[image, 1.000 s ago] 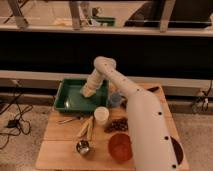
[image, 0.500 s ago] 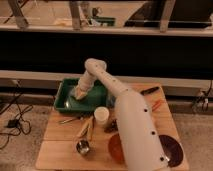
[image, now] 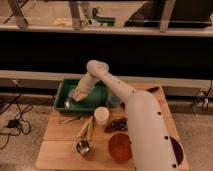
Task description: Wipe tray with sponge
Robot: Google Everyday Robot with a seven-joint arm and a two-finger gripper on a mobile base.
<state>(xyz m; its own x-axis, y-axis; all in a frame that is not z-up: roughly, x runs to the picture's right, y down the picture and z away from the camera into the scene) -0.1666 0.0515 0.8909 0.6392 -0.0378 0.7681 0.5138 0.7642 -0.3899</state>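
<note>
Reaching down into the tray point(image: 98, 104) at the bench's back-left corner, the gripper point(image: 78, 94) presses on the sponge point(image: 75, 95) near the tray's left end; whether it is clamped on it, I cannot tell. A cup point(image: 101, 115) stands just in front of the tray.

A single camera looks down from above the worktop's point(image: 60, 150) near edge, facing its far edge. The gripper point(image: 77, 95) works over the far left corner

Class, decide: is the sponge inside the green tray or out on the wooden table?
Inside. The sponge sits under the end effector, within the rim of the tray, toward its left half.
</note>
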